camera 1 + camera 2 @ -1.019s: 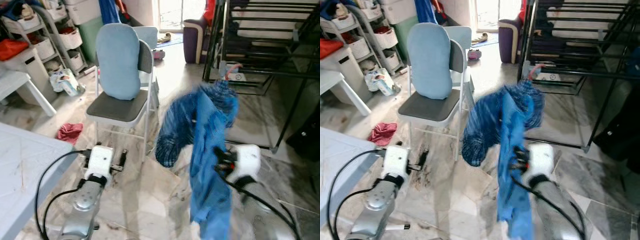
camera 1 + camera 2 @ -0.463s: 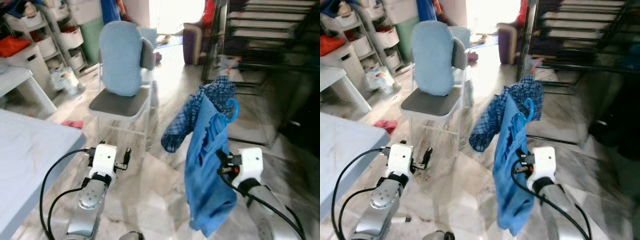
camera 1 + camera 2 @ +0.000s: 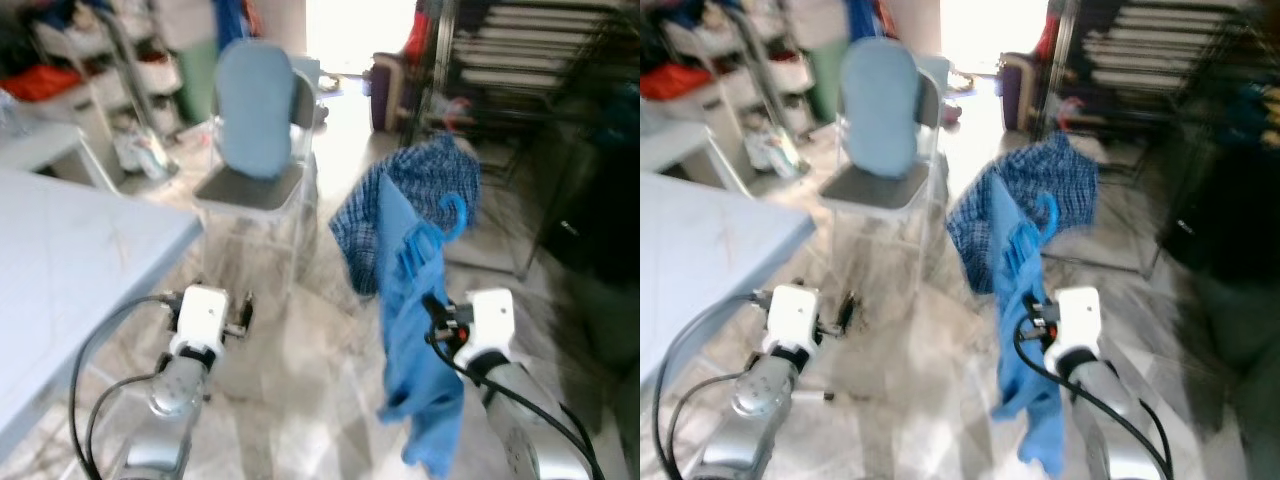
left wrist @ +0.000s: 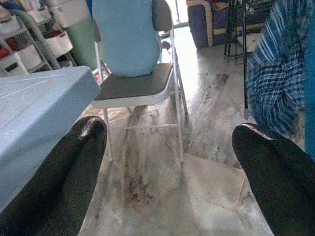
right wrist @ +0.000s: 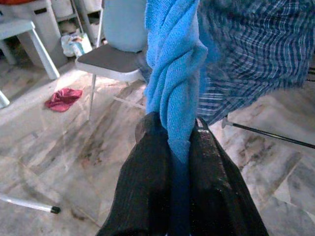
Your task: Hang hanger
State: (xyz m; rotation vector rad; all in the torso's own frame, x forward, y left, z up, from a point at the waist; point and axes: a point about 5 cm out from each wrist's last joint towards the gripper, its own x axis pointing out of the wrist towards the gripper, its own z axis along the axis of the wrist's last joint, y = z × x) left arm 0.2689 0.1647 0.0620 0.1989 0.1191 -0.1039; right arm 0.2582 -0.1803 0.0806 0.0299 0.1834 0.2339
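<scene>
The right gripper (image 5: 179, 147) is clamping its two black fingers (image 5: 147, 162) on a twisted blue cloth (image 5: 172, 73), which is rising straight up out of the grip. In the head views that cloth (image 3: 415, 340) is draping down in front of the right arm, its lower end hanging below the wrist. A blue hanger (image 3: 440, 225) is sitting at the top of the cloth, above the right gripper, its hook curling up beside a blue plaid shirt (image 3: 400, 210) that is bunching over it. The head views are blurring, and no writing or label can be read anywhere.

The right arm is reaching forward and up, with its white wrist block just to the right of the hanging cloth. The left gripper (image 4: 167, 147) is holding its fingers wide apart, grasping nothing, low over the marble floor (image 4: 162, 187), with the left arm extending forward beside the corner of a pale blue table (image 4: 34, 103).

Farther off, a grey folding chair (image 4: 135, 86) carrying a light blue cushion (image 4: 125, 34) is standing on the floor. A red rag (image 5: 61, 98) is lying near its legs. Beyond, a black metal rack (image 3: 520, 90) is standing on the right.
</scene>
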